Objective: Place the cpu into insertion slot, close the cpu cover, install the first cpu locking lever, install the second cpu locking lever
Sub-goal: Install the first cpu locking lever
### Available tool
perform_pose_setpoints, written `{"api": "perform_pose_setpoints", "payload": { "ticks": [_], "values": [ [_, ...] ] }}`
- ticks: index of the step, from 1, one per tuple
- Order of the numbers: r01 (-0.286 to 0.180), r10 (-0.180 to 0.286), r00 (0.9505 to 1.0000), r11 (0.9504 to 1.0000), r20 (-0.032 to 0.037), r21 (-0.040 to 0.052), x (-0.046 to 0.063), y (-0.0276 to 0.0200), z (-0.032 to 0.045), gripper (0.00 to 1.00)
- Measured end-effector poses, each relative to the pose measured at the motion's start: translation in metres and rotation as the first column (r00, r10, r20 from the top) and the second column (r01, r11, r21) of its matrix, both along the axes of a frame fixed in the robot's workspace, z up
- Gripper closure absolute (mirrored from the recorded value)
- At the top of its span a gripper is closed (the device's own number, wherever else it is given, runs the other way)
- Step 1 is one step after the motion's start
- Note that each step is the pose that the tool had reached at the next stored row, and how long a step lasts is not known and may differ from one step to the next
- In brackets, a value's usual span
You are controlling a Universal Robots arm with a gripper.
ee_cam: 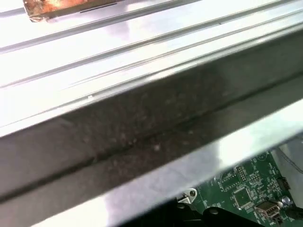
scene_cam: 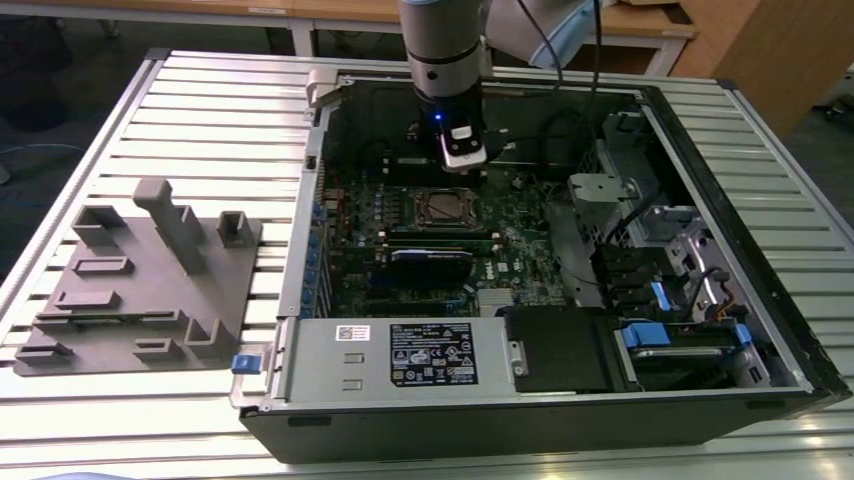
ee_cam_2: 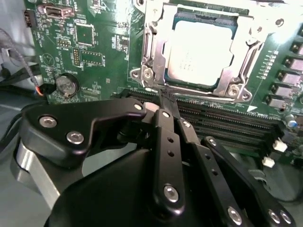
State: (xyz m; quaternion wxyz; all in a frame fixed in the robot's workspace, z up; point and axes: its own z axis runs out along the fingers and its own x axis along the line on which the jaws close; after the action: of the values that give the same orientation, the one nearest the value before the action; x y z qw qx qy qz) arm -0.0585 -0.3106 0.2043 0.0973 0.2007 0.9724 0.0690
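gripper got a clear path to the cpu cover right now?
Probably yes. The gripper hangs right beside the cpu cover, which lies closed over the cpu, and nothing stands between them in the second wrist view.

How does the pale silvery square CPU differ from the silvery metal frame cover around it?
The pale silvery square CPU is a solid, matt plate; the silvery metal frame cover is shiny with an open middle. The CPU sits inside; the cover borders it. Both lie flat on the green motherboard.
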Motion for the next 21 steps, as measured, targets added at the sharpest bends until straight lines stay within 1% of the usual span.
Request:
{"api": "perform_pose_setpoints", "payload": {
  "ticks": [9,21],
  "values": [
    [0.000,0.000,1.0000,1.0000,-0.0063,0.0000,0.000,0.0000,0.0160,0.89],
    [0.000,0.000,1.0000,1.0000,-0.0065,0.0001,0.000,0.0000,0.0173,0.89]
  ]
}}
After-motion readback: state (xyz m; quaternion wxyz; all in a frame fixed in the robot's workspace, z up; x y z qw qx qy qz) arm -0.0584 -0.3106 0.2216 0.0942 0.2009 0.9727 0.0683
